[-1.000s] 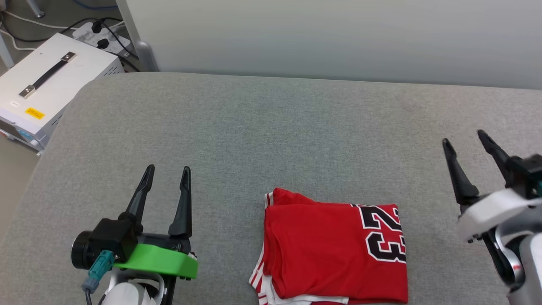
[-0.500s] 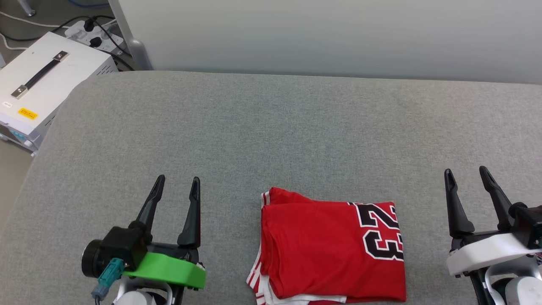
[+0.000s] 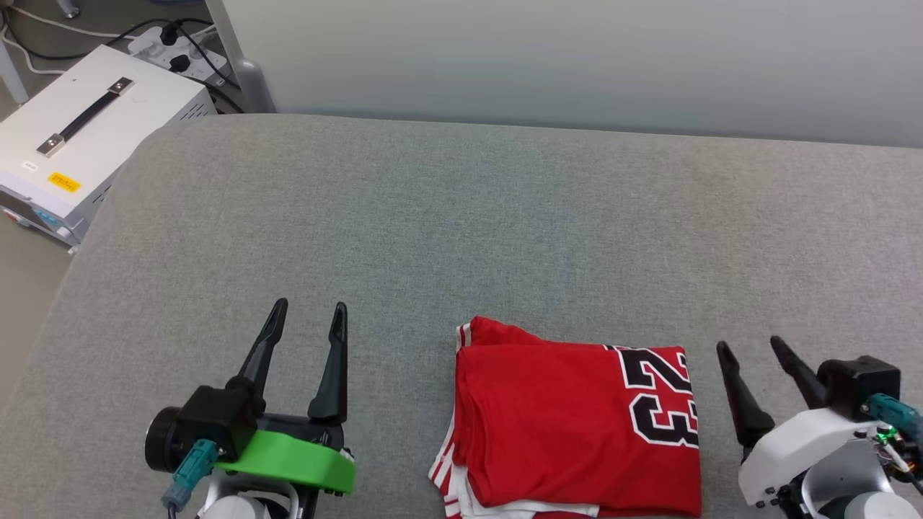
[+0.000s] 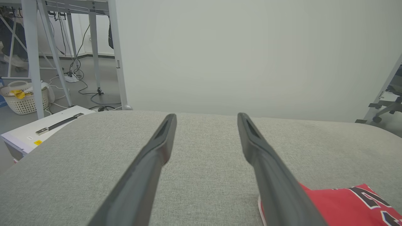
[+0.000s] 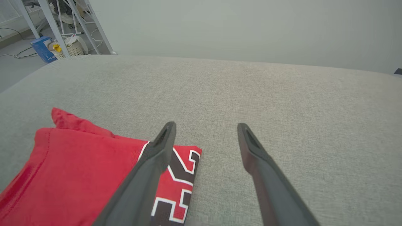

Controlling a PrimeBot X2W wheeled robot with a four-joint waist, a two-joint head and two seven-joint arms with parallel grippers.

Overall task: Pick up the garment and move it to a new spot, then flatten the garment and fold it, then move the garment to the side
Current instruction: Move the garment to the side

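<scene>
Red jersey, apparently fully folded, lies left of the newly lowered right gripper; it and left gripper gape empty.

Lab, white equipment box, power strip on floor, metal frame legs, office chair

Support: grey cushioned surface, covered in woven cloth, its far left corner rounded.
Lying on it: the garment.
Place: at the near edge, right of the middle in the head view.
Shape: folded into a rough rectangle of stacked layers, lying flat on the cloth.
Top face: red, with a black, white-outlined "23" turned sideways at its right end.
Edges: red-and-white striped trim and white fabric showing at the near left corner.
</scene>
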